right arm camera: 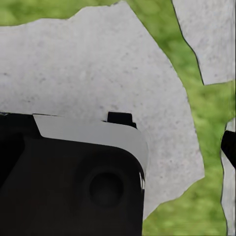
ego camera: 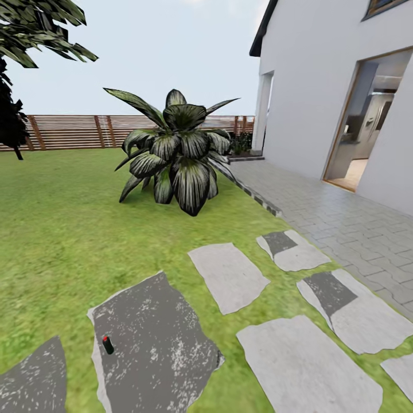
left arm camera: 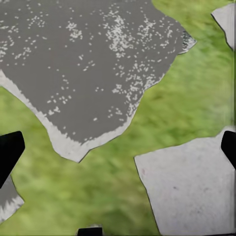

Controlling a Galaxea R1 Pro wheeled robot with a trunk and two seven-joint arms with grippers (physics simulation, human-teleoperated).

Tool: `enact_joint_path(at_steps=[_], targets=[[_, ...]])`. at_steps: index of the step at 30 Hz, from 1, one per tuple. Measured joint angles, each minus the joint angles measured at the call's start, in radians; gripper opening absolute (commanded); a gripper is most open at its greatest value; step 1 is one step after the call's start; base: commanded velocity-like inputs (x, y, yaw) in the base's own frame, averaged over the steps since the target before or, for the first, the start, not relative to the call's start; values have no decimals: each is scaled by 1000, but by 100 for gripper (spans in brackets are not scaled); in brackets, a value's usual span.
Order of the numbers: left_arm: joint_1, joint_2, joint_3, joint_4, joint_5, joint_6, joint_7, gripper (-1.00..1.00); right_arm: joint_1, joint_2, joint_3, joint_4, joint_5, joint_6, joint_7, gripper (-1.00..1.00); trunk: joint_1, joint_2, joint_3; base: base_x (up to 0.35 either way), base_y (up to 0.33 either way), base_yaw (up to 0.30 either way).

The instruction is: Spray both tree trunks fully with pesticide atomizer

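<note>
Head view looks across a green grass floor (ego camera: 63, 229) toward a brown horizontal-slat wooden fence (ego camera: 74, 131) and a white house (ego camera: 321, 103) with an open doorway. The tiny black pesticide atomizer with a red top (ego camera: 107, 344) stands upright on a dark grey speckled stepping stone (ego camera: 155, 344), near that stone's left edge. Paler grey flat stepping stones (ego camera: 229, 275) lie beside it, and a low palm-like plant with broad dark striped leaves (ego camera: 175, 155) grows farther back on the grass. A grey paved path (ego camera: 344, 223) runs along the house. Left wrist view shows dark claw fingertips (left arm camera: 9, 152) at opposite frame edges, set wide apart above stone and grass. Right wrist view shows a black and white robot part (right arm camera: 73, 182) over a pale stone; I cannot tell that claw's opening.
</note>
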State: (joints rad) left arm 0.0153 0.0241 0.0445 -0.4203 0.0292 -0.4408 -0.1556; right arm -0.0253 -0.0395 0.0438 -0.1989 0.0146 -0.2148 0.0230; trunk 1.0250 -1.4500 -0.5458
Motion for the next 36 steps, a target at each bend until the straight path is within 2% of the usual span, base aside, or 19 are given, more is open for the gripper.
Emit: enact_joint_path(at_steps=[8, 29, 36], targets=[[0, 0, 0, 0, 0, 0, 0, 100, 0, 0, 0, 1, 1, 0, 0, 100, 0, 0, 0, 263, -203, 78], [0, 0, 0, 0, 0, 0, 0, 100, 0, 0, 1, 0, 1, 0, 0, 100, 0, 0, 0, 263, -203, 266], [0, 0, 0, 0, 0, 0, 0, 100, 0, 0, 0, 0, 0, 0, 0, 100, 0, 0, 0, 263, -203, 63]])
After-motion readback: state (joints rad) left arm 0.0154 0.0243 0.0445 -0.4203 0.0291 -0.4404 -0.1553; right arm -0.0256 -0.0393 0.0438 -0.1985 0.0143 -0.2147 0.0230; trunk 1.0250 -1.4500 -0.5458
